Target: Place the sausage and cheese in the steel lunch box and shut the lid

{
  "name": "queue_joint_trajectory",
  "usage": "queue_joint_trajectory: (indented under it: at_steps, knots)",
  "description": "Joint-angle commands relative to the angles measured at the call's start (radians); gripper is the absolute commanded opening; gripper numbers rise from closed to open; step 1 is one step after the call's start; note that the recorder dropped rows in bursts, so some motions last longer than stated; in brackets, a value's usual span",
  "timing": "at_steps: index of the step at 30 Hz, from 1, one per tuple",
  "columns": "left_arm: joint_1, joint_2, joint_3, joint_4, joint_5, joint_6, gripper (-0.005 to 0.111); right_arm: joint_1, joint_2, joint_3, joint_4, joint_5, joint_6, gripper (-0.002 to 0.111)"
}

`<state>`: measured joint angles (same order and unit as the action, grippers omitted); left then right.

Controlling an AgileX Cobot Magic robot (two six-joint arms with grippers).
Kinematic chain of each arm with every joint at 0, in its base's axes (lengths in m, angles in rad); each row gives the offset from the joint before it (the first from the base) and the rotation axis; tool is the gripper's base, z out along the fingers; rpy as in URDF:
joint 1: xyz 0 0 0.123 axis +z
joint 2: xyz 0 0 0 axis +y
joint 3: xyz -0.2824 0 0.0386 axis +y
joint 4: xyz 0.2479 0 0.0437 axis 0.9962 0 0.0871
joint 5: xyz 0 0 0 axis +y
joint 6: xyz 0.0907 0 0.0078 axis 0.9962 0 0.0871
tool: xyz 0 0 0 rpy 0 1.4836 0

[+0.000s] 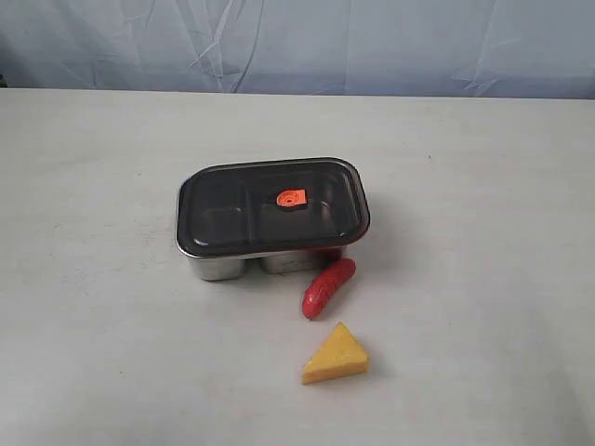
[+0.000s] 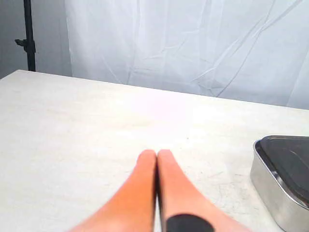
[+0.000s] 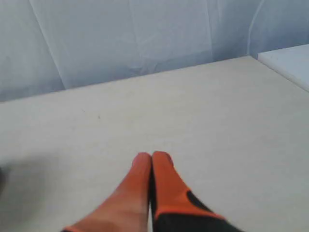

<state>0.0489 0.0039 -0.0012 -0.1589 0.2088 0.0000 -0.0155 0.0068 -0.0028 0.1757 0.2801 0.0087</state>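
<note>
The steel lunch box stands mid-table with the dark translucent lid resting on top; an orange valve tab marks the lid's centre. The red sausage lies on the table touching the box's front right corner. The yellow cheese wedge lies just in front of the sausage. Neither arm shows in the exterior view. My left gripper is shut with nothing held, over bare table, the lunch box and lid off to one side. My right gripper is shut, empty, over bare table.
A white wrinkled cloth backdrop hangs behind the pale table. A black stand rises beyond the table in the left wrist view. A white surface adjoins the table edge in the right wrist view.
</note>
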Motion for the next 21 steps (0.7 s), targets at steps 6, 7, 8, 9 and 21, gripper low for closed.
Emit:
queue_joint_trajectory:
  at_steps: [6, 7, 8, 9, 21]
  knots:
    - [-0.001, -0.004, 0.001, -0.032, -0.014, 0.000, 0.000, -0.005, -0.007, 0.003, 0.782, -0.303, 0.209, -0.001]
    - [-0.001, -0.004, 0.001, -0.032, -0.014, 0.000, 0.000, -0.005, -0.007, 0.003, 0.791, -0.280, 0.209, -0.001]
    - [-0.001, -0.004, 0.001, -0.032, -0.014, 0.000, 0.000, -0.005, -0.007, 0.003, 0.794, -0.267, 0.209, -0.001]
    - [-0.001, -0.004, 0.001, -0.032, -0.014, 0.000, 0.000, -0.005, -0.007, 0.003, 0.799, -0.259, 0.209, -0.001]
    - [-0.001, -0.004, 0.001, -0.032, -0.014, 0.000, 0.000, -0.005, 0.240, -0.288, 0.614, -0.088, 0.100, -0.001]
